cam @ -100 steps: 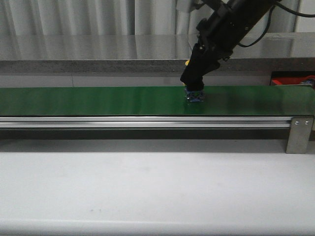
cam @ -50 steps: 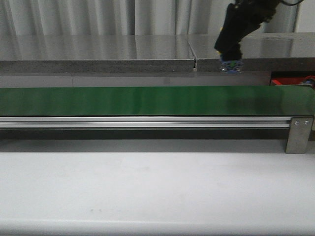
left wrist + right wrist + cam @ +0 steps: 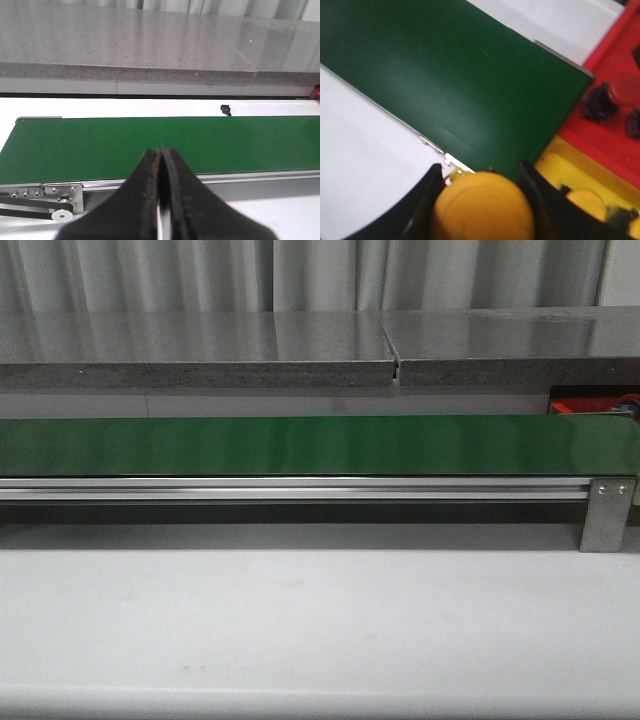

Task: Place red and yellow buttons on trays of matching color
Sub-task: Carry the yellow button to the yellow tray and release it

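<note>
The right arm, which stood over the green belt (image 3: pixel 300 445) a second ago and had lifted toward the right half a second ago, is now gone from the front view, and the belt there lies bare from end to end.

In the right wrist view the right gripper (image 3: pixel 482 200) has its two dark fingers (image 3: pixel 422 200) set apart just enough to clamp a yellow button (image 3: pixel 482 207), whose rounded top fills the gap between them. Beyond and to one side of the held button lies the yellow tray (image 3: pixel 570 162), just past the belt's end; at least one more yellow button (image 3: pixel 587 202) sits in it close beside the jaws, with some dark parts near it too blurred to name. Touching the yellow tray's far edge is the red tray (image 3: pixel 610 65), farther from the jaws. It holds a red button (image 3: pixel 625 87) and a few dark pieces (image 3: pixel 597 102) whose kind cannot be told. In the front view only a sliver of the red tray (image 3: pixel 590 400) shows behind the belt's right end.

The left gripper (image 3: pixel 161 155) has its fingers pressed together with only a thin seam between them and nothing in them. Ahead of it runs the belt, and past that a grey stone ledge (image 3: pixel 150 50).
</note>
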`<state>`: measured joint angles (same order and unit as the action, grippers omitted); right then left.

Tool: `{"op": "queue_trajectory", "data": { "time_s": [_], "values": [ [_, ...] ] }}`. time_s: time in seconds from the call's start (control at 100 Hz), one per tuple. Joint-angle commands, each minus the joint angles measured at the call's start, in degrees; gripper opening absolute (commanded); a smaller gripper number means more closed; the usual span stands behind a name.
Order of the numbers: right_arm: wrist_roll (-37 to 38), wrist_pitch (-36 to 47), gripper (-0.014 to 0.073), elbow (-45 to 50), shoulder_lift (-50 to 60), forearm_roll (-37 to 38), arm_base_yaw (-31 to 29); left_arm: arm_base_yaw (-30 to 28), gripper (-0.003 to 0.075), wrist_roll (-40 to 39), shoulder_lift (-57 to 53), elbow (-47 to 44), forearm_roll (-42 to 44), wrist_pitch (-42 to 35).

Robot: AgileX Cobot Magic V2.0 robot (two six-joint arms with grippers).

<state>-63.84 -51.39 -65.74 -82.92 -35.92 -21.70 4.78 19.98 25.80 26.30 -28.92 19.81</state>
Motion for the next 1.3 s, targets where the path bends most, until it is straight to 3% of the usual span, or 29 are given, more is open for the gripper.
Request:
{"op": "queue_trajectory", "data": {
  "time_s": [0.0, 0.19, 0.33, 1.02, 1.29],
  "values": [
    [-2.8, 0.4, 0.0078, 0.1, 2.7, -5.0, -5.3, 0.4, -0.0020, -0.1, 0.2, 1.6, -1.2, -3.9],
    [-7.6, -0.9, 0.0078, 1.0, 2.6, -10.9, -16.8, 0.4, -0.0020, -0.1, 0.2, 1.6, -1.2, -3.9],
    [-9.2, 0.6, 0.0078, 1.0, 1.3, -15.3, -21.3, 0.4, -0.0020, -0.1, 0.2, 1.6, -1.2, -3.9],
    [-10.7, 10.3, 0.0078, 3.2, -14.3, -12.9, -21.8, 0.4, -0.0020, -0.1, 0.2, 1.6, -1.2, -3.9],
    [-14.7, 13.4, 0.0078, 6.5, -16.7, -16.9, -21.8, 0.4, -0.0020, -0.1, 0.2, 1.6, -1.2, -3.9]
  ]
}}
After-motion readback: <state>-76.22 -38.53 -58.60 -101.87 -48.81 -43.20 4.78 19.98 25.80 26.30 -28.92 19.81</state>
